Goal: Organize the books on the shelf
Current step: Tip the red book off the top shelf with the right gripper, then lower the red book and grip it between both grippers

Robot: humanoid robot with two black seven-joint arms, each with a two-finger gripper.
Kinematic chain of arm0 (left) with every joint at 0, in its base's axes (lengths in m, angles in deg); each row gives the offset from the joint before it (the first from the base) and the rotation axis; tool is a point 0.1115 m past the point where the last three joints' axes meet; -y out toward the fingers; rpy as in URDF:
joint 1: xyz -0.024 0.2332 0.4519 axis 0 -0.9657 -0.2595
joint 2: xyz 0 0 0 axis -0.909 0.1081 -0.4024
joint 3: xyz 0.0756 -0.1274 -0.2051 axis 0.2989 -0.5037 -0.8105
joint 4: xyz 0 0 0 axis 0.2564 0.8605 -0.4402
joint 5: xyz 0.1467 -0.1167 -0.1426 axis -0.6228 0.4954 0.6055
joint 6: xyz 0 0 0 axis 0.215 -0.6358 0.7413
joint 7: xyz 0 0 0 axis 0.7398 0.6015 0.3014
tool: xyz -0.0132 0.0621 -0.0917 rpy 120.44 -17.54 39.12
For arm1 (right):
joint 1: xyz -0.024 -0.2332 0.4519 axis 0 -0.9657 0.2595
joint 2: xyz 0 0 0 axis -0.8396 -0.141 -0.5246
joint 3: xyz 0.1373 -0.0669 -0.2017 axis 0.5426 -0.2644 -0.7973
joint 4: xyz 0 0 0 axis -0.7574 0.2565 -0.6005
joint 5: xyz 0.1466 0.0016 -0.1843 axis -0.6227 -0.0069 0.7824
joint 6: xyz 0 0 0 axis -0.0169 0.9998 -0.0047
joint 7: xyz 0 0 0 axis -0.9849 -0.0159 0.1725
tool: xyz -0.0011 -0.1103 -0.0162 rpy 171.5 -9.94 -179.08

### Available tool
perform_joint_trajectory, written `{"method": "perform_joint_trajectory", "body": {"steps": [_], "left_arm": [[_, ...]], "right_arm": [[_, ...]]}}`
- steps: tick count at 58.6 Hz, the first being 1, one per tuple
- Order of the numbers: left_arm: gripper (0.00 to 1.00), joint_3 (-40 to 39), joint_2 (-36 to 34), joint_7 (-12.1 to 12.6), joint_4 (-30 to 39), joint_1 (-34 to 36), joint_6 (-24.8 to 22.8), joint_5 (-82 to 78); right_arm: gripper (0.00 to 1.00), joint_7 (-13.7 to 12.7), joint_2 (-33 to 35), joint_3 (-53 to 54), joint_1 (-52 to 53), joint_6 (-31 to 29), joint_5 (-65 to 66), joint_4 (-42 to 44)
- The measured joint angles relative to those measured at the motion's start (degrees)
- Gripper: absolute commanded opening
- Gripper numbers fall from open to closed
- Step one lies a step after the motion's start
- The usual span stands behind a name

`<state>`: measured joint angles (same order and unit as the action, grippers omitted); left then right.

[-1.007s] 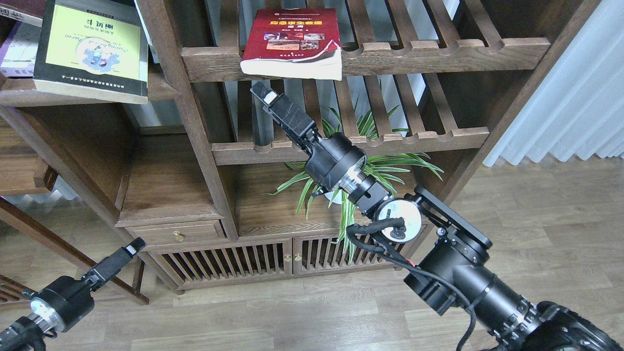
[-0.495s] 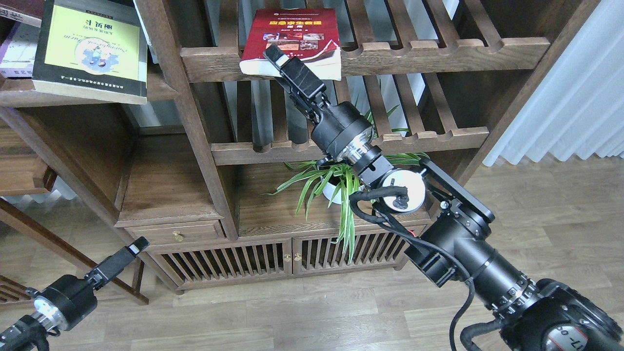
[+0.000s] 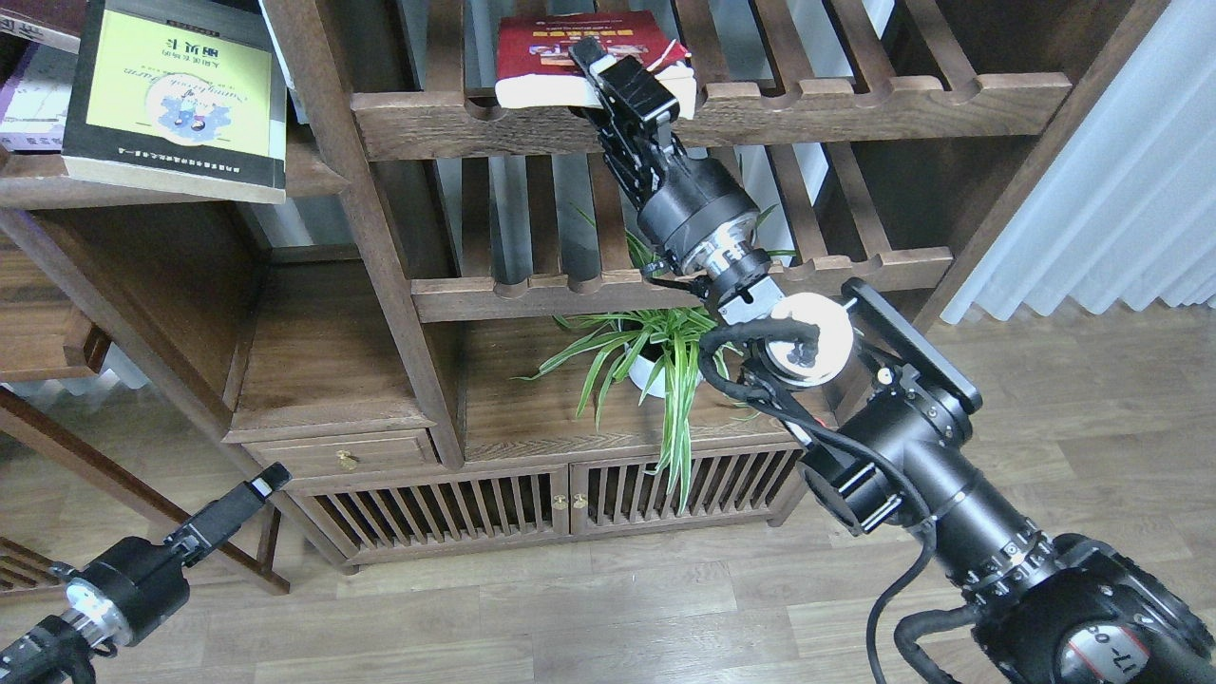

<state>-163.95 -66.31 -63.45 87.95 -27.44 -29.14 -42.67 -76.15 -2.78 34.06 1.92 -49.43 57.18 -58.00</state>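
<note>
The red book (image 3: 541,47) with yellow title lies flat on the top slatted rack (image 3: 855,100), its pale page edge facing me. My right gripper (image 3: 600,65) is raised to that front edge, its fingers closed on the book. My left gripper (image 3: 264,482) hangs low at the left, shut and empty, far from the books. The solid dark-brown shelf (image 3: 318,176) is at the upper left. On it a pale lilac-white book (image 3: 28,109) shows at the far left, and a dark maroon one (image 3: 43,19) in the top corner, both mostly cut off.
A yellow-green covered book (image 3: 176,95) lies on the solid shelf, overhanging its front. A second slatted rack (image 3: 855,266) sits below the first. A potted spider plant (image 3: 655,356) stands under my right forearm. A white curtain (image 3: 1121,171) hangs at the right. Cabinet doors (image 3: 494,508) are at floor level.
My right gripper has risen from below the top rack to the red book's front edge. The book has slid back and to the right on the rack. The left arm is still.
</note>
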Motion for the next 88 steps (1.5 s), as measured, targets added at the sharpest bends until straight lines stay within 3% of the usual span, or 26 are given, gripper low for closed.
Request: {"method": "perform_joint_trajectory", "body": {"steps": [14,29,37,50,62,78,88], "left_arm": [[0.99,-0.93,-0.06,-0.52,-0.68,-0.54,0.0,0.69],[0.99,2.01,4.69,-1.37,-4.74,-2.91,0.0,9.81],[0.99,5.13,7.11,-1.44,-7.53,-2.68,0.0,13.5],[1.0,8.34,9.41,-1.58,-10.96,-2.71,0.0,14.91],[1.0,11.95,12.51,-1.65,-12.28,-2.34,0.0,15.06],[1.0,16.79,14.72,-2.95,-11.58,-0.51,0.0,20.87],[1.0,19.79,14.53,-7.96,-6.49,0.63,0.0,27.18]], "right_arm": [[0.01,-1.18,0.01,-0.74,-4.42,-2.68,0.01,-2.85],[0.0,-3.01,0.0,-1.06,-16.1,-4.57,-1.36,-21.14],[0.0,-3.14,1.3,-1.91,-22.12,-11.78,-1.51,-23.56],[0.01,-3.16,11.31,-4.42,-30.82,-24.59,-1.65,-23.65],[0.03,-3.32,14.94,-4.4,-40.48,-26.97,-1.57,-23.38],[0.03,-10.1,17.69,0.61,-43.93,-27.03,-4.85,-13.97],[0.03,-13.45,18.47,-1.14,-44.26,-27.03,-6.86,-5.65]]}}
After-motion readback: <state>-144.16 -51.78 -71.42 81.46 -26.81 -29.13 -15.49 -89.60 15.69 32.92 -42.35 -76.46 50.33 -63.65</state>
